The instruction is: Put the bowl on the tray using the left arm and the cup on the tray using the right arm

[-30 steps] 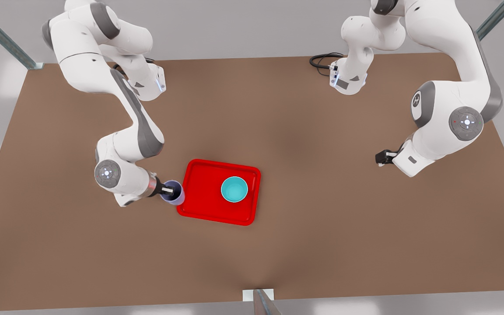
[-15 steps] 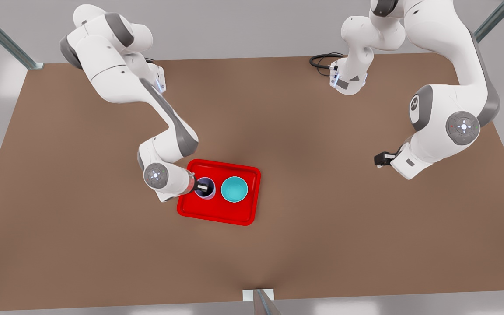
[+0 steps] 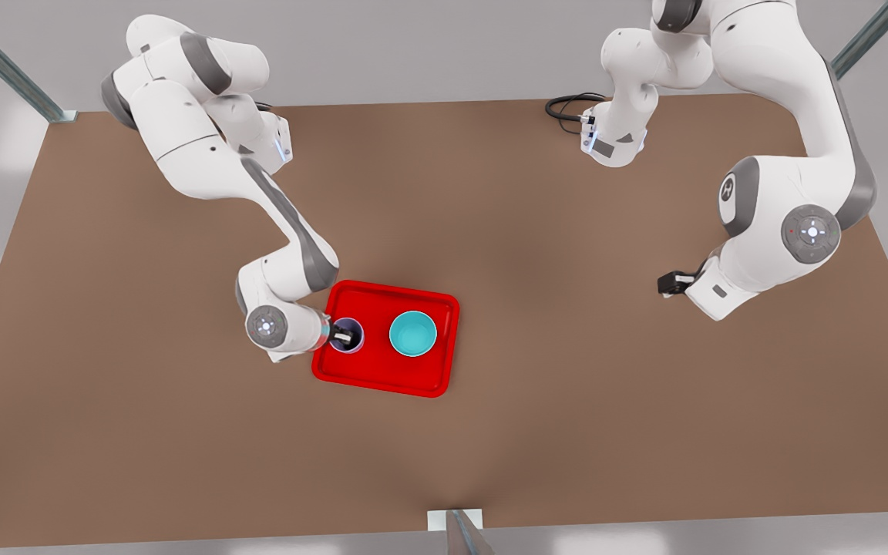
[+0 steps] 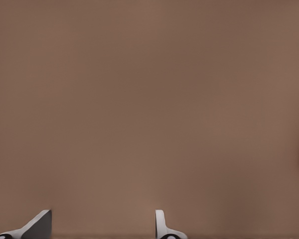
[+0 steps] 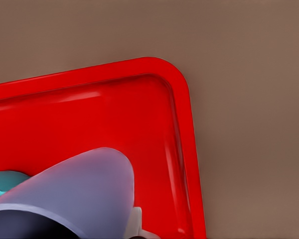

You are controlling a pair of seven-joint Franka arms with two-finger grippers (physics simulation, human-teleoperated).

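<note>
A: The cup (image 3: 347, 336) is standing on the red tray (image 3: 382, 370), near the tray's edge on the front view's left. The right gripper (image 3: 342, 337) is reaching into it, one finger inside the dark opening and the other outside, so it is clamping the cup's wall.

B: And in the right wrist view?

A: The lavender cup (image 5: 79, 191) is sitting close under the camera, with a pale fingertip (image 5: 135, 224) lying against its outer side. The tray (image 5: 89, 114) is spreading out behind it, a rounded corner and its raised rim showing against the brown table (image 5: 249, 74). A sliver of the teal bowl (image 5: 5, 180) is peeking out beside the cup.

B: Where is the bowl sitting?

A: The bowl (image 3: 413, 333) is resting upright on the tray, toward the side on the front view's right. It is near the cup but not touching it; red tray floor is showing between them.

B: What is the other arm doing?

A: The left arm is waiting well away from the tray, on the front view's right. The left gripper (image 3: 669, 284) is hanging over bare table (image 3: 536, 432). In the left wrist view its two fingertips (image 4: 160, 225) are standing apart with nothing between them, so it is spread wide and holding nothing, with plain brown table (image 4: 149, 99) beneath it.

B: Anything else on the table?

A: A black cable (image 3: 567, 106) is looping at the far edge, beside that arm's base.
</note>
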